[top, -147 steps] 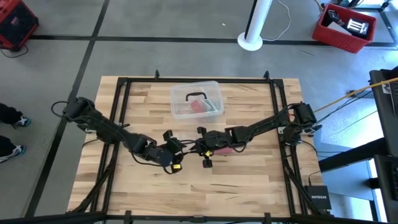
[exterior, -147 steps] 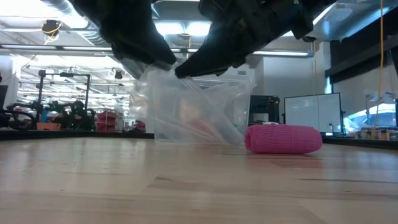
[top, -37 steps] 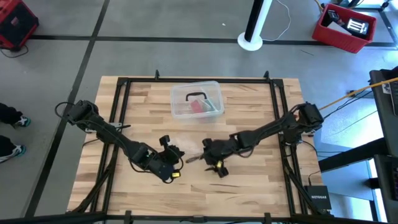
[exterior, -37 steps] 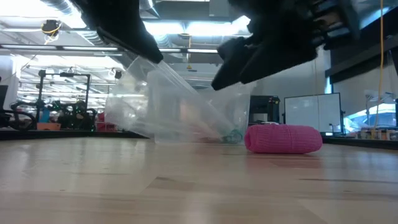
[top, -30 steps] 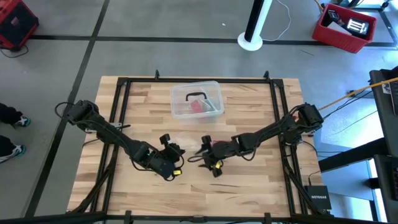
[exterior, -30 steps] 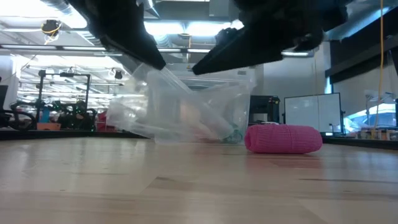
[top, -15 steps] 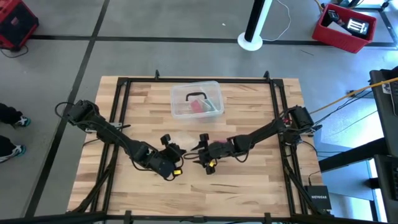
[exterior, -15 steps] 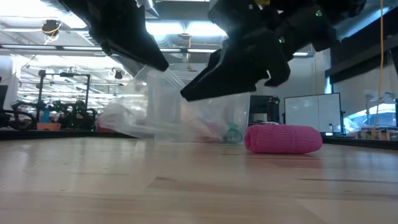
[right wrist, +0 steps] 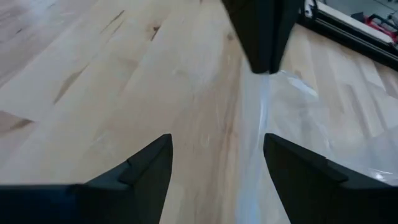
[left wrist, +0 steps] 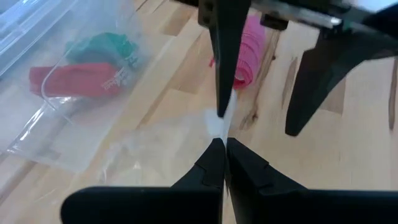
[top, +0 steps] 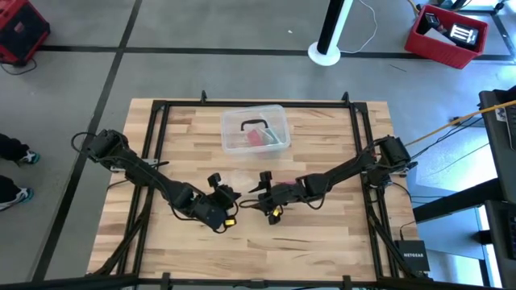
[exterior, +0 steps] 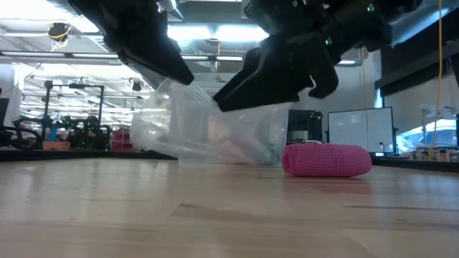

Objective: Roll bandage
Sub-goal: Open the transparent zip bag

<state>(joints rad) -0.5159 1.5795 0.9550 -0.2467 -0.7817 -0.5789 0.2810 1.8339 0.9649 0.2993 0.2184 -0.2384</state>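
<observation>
Our left gripper [left wrist: 219, 149] is pressed together, pinching the clear wrapper [left wrist: 155, 140] and holding it up off the desk [exterior: 215, 215]. Our right gripper [right wrist: 217, 155] has just swung back close to it, fingers spread, holding nothing. The pink bandage [exterior: 327, 159] lies rolled on the desk nearby, out of the wrapper.

- The light is bright and even, coming from ceiling lamps [exterior: 215, 32] in the low view.
- The arms there are dark silhouettes.
- The right wrist view is blurred; the table [right wrist: 93, 68] looks soft.
</observation>
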